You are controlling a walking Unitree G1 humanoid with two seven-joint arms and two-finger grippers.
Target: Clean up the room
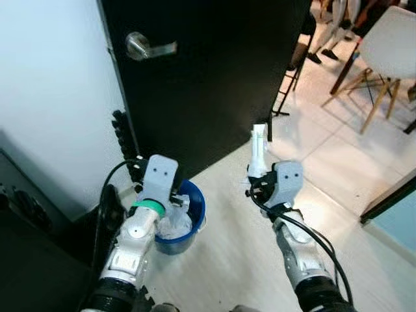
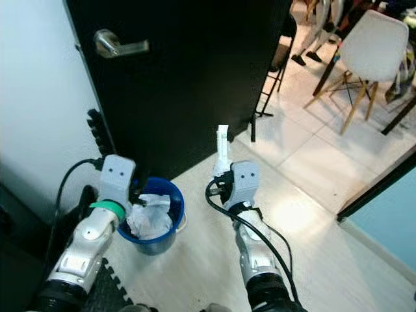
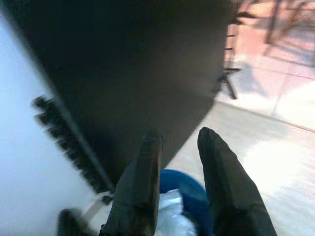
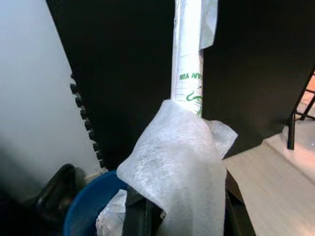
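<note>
The right gripper point(image 1: 259, 174) clamps a tall white tube point(image 1: 259, 148) wrapped in foam sheet point(image 4: 182, 162) beside the blue bucket point(image 1: 193, 195), while the left gripper point(image 3: 182, 162), its 2 fingers slightly apart and empty, hovers over the bucket's white scraps point(image 2: 151, 218). Released from here, the tube looks likely to land on the floor rather than in the bucket. Green lettering point(image 4: 189, 77) on it reads from the right wrist view.

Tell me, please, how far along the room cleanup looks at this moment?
Partly done, by the look of it. Crumpled white wrapping already sits in the blue bin by the black door. In hand: the right claw is shut on a white tube wrapped in foam sheet, held upright near the bin. The left claw hovers open over the bin. Left: dropping that tube in.
</note>
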